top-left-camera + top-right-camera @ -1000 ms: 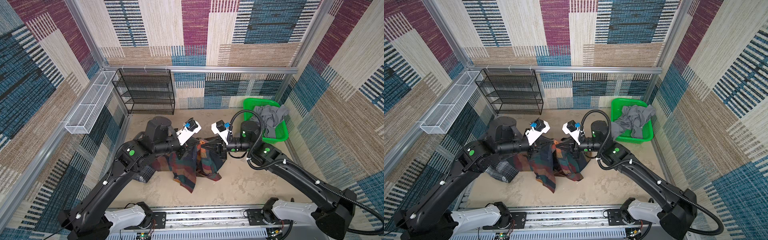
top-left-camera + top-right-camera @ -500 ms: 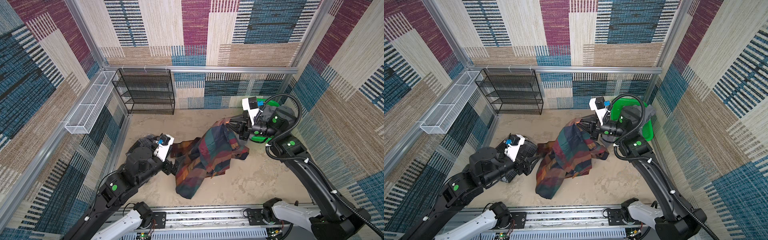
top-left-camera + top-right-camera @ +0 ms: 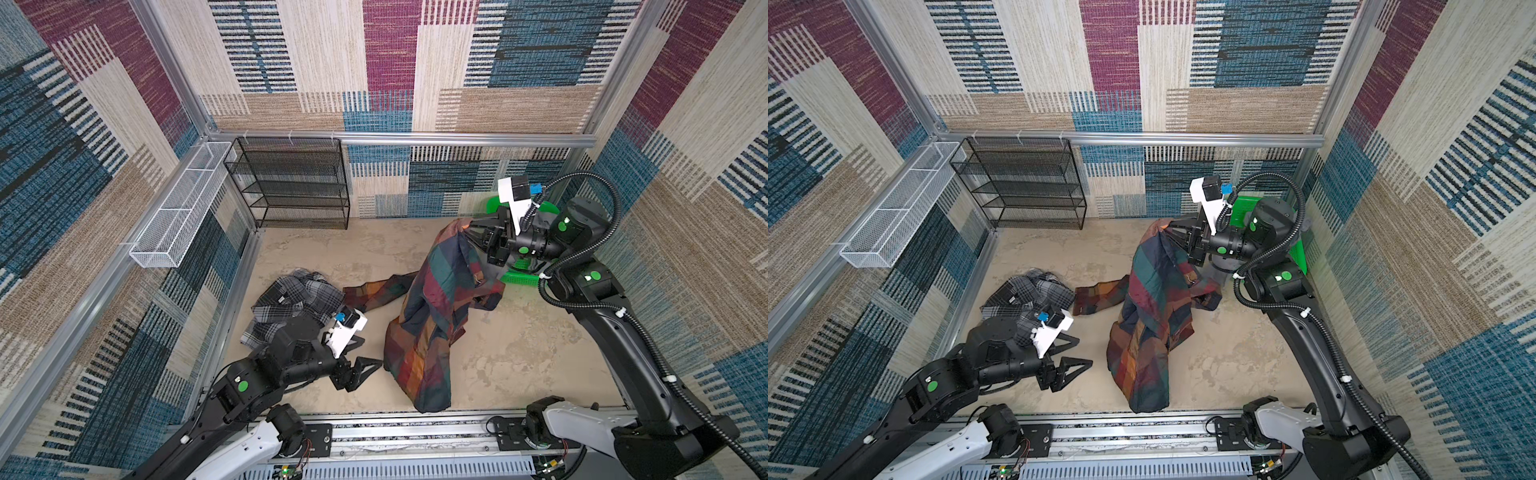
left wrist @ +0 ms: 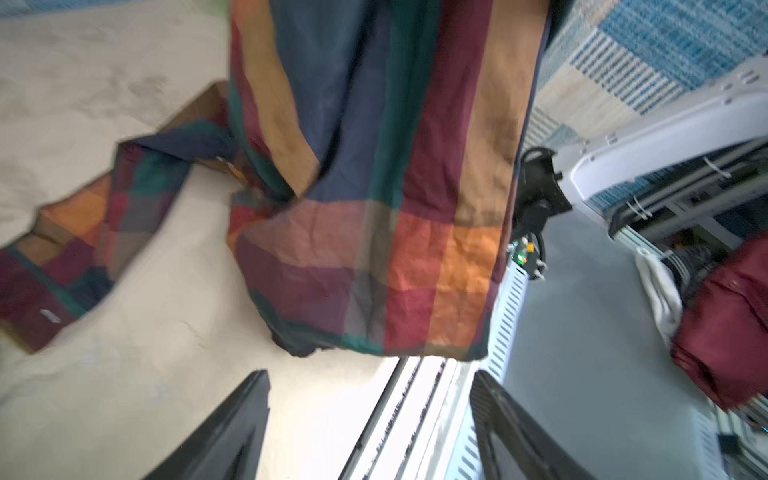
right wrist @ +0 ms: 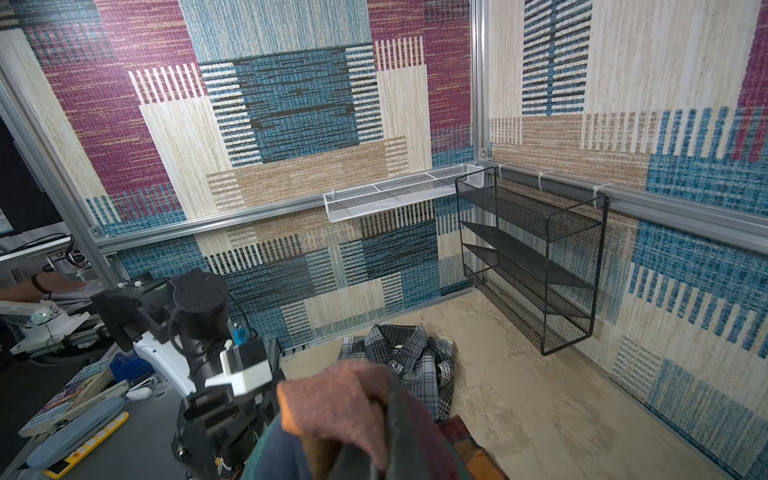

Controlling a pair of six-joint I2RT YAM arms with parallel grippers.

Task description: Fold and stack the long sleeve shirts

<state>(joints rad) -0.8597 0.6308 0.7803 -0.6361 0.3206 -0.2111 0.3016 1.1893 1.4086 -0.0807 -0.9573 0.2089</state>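
left tool [image 3: 369, 352], right tool [image 3: 472, 227]; two shirts: multicolour shirt [image 3: 436, 299], grey shirt [image 3: 295, 295]

Walls [image 3: 390, 62] patched in maroon, blue and beige are framed by aluminium rails [image 3: 457, 139]. A black mesh rack [image 3: 291, 183] and white mesh tray [image 3: 183, 208] are hung above a perhaps stone-look table [image 3: 519, 353].

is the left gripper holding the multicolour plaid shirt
No, the left gripper stands open and empty beside the multicolour plaid shirt, which hangs from the shut right gripper alone.
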